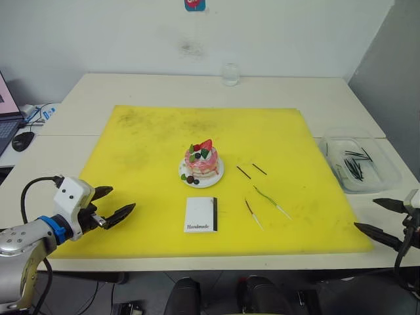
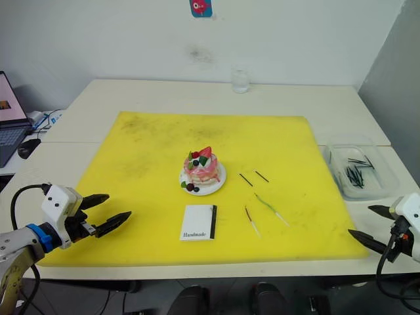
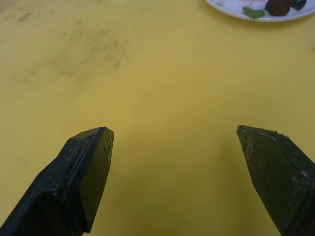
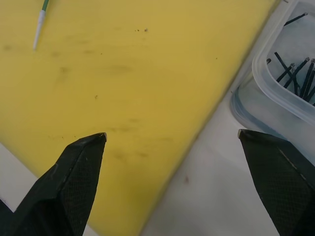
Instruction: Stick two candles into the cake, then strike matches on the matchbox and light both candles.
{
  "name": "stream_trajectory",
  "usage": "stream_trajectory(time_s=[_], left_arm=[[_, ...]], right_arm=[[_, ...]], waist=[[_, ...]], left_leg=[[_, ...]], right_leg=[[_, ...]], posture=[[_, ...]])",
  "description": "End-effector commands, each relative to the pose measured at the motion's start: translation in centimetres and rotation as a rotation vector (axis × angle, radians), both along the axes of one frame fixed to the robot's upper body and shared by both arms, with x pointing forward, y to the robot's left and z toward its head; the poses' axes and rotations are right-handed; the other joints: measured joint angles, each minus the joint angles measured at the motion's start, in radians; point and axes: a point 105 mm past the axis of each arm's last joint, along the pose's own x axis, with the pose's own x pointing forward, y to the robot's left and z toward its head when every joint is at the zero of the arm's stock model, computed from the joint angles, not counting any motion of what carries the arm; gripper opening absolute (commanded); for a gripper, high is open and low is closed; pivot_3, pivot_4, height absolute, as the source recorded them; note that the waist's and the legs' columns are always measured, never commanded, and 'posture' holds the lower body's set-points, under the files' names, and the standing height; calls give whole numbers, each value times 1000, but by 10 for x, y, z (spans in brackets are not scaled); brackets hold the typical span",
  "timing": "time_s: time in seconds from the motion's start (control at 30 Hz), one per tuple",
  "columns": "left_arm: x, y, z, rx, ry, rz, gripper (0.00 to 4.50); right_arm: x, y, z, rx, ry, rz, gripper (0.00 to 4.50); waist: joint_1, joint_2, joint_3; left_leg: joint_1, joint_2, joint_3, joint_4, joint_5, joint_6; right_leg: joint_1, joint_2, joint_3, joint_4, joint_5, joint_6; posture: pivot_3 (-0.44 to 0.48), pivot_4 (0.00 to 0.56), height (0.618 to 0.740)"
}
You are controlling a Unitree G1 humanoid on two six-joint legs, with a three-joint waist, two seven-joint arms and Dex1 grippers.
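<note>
So the cake (image 1: 201,163) is sitting on its white plate (image 1: 214,177) roughly mid-mat on the yellow mat (image 1: 144,151). Matchbox (image 1: 201,214) is lying flat just at 6 o'clock from it. Green candle (image 1: 268,199) and red candle (image 1: 252,211) are lying side by side at about 4 o'clock from the cake, with two matches (image 1: 251,170) resting at 3 o'clock. Left gripper (image 1: 117,205) is hovering over the mat's near-left corner, fingers spread wide, grasping nothing. Right gripper (image 1: 380,217) is hanging off the near-right corner, also released, near a clear tray (image 1: 380,172) of spare matches.
</note>
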Motion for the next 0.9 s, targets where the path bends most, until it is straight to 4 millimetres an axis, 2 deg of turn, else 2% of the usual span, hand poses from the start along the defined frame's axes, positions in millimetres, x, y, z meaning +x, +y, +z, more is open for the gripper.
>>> stream_trajectory(time_s=[0.03, 0.17, 0.37, 0.5, 0.67, 0.9], left_arm=[[-3, -5, 18, -40, -10, -36, 4480], [-12, -34, 24, -80, 29, -168, 4480], [-28, -97, 37, -119, 36, -448, 4480], [-34, -141, 44, -164, 1, -622, 4480], [-27, -176, 52, -225, -96, -716, 4480], [-35, -197, 39, -180, -103, -893, 4480]], right_arm=[[2, 3, 15, -12, -51, 18, 4500], [6, 17, 27, 7, -88, 56, 4500], [9, 58, 50, 50, -156, 162, 4500], [15, 87, 57, 80, -228, 168, 4500], [15, 115, 42, 115, -203, 144, 4500], [28, 125, 8, 100, -157, 37, 4500]], waist=[[0, 0, 0], [0, 0, 0], [0, 0, 0], [0, 0, 0], [1, 0, 0], [-1, 0, 0]], left_leg=[[0, 0, 0, 0, 0, 0], [-1, 0, 0, 0, 0, 0], [-1, 0, 0, 0, 0, 0], [-1, 0, 0, 0, 0, 0], [-2, -2, 0, 1, 0, 0], [-3, -2, 0, 1, 0, 0]], right_leg=[[0, 0, 0, 0, 0, 0], [-1, 0, 0, 0, 0, 0], [-1, 0, 1, 0, 0, 0], [0, 0, 0, 0, 0, 1], [0, 1, 1, 0, 1, 1], [-4, 6, 2, 1, 1, 2]], posture=[[0, 150, 740], [0, 150, 740], [0, 150, 740], [0, 150, 740], [0, 150, 740], [0, 150, 740]])
